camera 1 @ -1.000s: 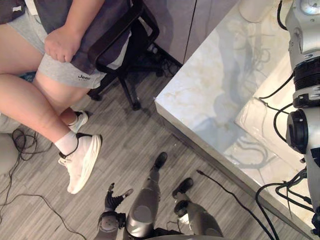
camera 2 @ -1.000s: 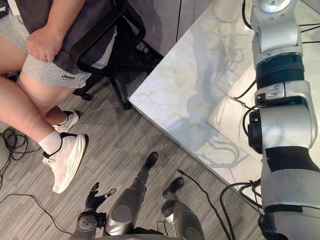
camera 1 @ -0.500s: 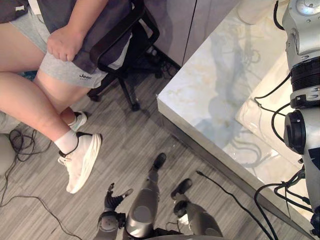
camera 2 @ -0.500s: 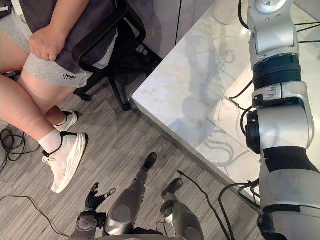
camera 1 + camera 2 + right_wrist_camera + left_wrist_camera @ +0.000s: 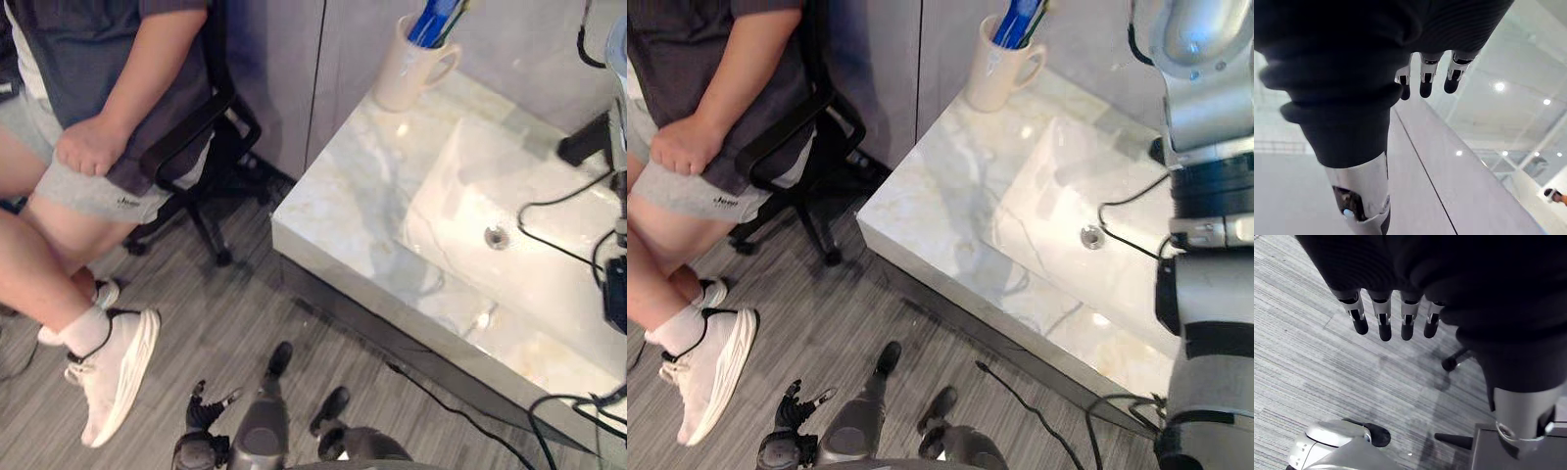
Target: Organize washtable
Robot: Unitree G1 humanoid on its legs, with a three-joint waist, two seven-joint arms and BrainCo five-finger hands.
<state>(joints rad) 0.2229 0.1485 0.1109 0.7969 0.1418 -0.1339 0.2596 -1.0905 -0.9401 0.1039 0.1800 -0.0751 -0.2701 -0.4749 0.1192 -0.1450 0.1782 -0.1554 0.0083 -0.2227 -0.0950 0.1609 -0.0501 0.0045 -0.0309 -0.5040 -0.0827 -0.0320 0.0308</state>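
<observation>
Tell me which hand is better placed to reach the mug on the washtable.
Probably the right. The right hand, open, is on the arm raised over the washtable, where the mug stands at the back corner. The left hand hangs open low over the floor.

The washtable (image 5: 333, 206) stands ahead and right of the left hand (image 5: 203, 409), with the mug (image 5: 397, 73) on its far corner, beyond the sink (image 5: 529, 245). A person (image 5: 98, 59) on a chair (image 5: 196, 127) sits ahead and left of that hand.
</observation>
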